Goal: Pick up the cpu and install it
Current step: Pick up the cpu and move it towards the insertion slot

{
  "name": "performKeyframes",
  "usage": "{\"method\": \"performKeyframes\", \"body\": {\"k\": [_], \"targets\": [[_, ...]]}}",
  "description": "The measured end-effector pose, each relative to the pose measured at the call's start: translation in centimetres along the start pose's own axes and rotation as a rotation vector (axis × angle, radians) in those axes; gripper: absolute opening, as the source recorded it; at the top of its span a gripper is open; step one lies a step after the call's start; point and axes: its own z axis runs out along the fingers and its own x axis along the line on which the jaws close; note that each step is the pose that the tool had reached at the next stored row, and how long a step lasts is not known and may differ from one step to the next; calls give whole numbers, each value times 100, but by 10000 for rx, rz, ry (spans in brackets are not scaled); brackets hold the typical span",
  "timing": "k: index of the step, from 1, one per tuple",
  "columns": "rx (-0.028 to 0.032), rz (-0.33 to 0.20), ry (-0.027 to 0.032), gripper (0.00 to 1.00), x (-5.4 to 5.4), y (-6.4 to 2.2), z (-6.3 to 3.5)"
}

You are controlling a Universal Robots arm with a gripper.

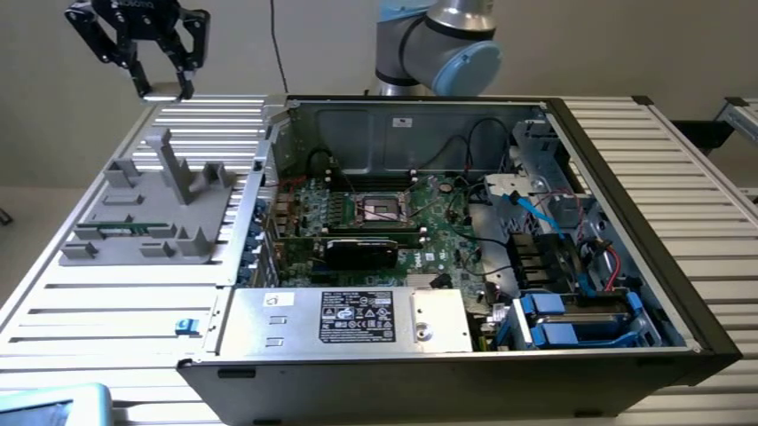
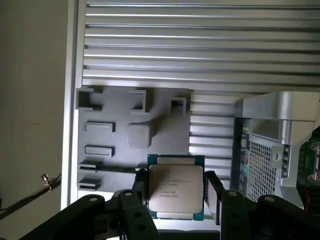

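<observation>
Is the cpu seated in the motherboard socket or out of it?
Out. The small square silver-topped cpu is clamped in the black gripper, above the slatted metal table, outside the open computer case.

The arm [image 1: 436,40] is a thick round tube of silver-grey metal, and its joint is closed by a pale blue cap [image 1: 471,64]. The pincer [image 1: 162,87] is black all over, with pale lettering [image 1: 124,5] across its top block. Its two fingers [image 1: 140,78] are built from jointed bars. In the wrist view the pincer [image 2: 176,195] shows matte black links joined by round pivot pins [image 2: 93,199], ending in flat, narrow fingertips [image 2: 141,184].
</observation>
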Motion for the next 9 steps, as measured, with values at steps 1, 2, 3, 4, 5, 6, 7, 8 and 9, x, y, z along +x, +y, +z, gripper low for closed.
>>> {"method": "performKeyframes", "body": {"k": [1,2,3,4,5,6,7,8,9], "targets": [[0,1,0,56,-44,-1,-8],[0,0,0,56,-90,-3,-16],[0,0,0,56,-135,-4,-24],[0,0,0,56,-182,-6,-32],[0,0,0,56,-227,-8,-40],[0,0,0,56,-271,-9,-47],[0,1,0,56,-315,-10,-55],[0,0,0,56,-360,-12,-62],[0,0,1,56,-404,-14,-70]]}}
